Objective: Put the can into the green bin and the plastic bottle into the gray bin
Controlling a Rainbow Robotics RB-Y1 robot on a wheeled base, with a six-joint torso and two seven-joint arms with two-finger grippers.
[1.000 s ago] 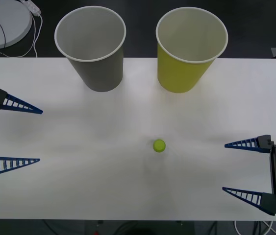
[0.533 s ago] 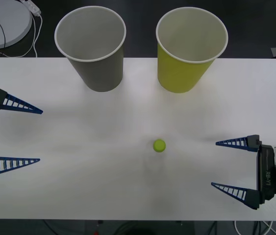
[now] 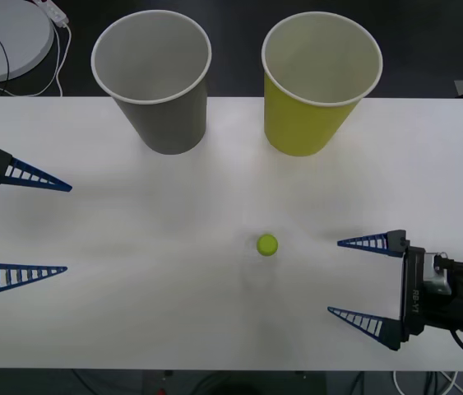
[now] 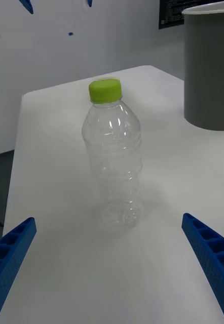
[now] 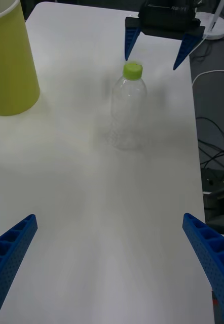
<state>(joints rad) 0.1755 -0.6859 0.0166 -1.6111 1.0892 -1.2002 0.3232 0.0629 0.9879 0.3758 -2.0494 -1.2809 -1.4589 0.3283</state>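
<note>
The plastic bottle (image 3: 267, 245) stands upright mid-table, clear and ribbed with a yellow-green cap (image 4: 105, 91); its body also shows in the left wrist view (image 5: 127, 114). My right gripper (image 3: 334, 277) is open just right of it, fingers pointing at it, with a gap between. My left gripper (image 3: 68, 228) is open at the table's left edge, far from the bottle. The gray bin (image 3: 157, 82) and the green bin (image 3: 317, 86) stand upright at the back, both looking empty. The can is out of view.
A white round object with a cable (image 3: 5, 37) lies beyond the table's back left corner. Bare white table (image 3: 157, 247) stretches between the bottle and the bins. The table's front edge runs close under my right gripper.
My right gripper has slid left toward the bottle, staying open. The left gripper, the bottle and the bins have not moved.
</note>
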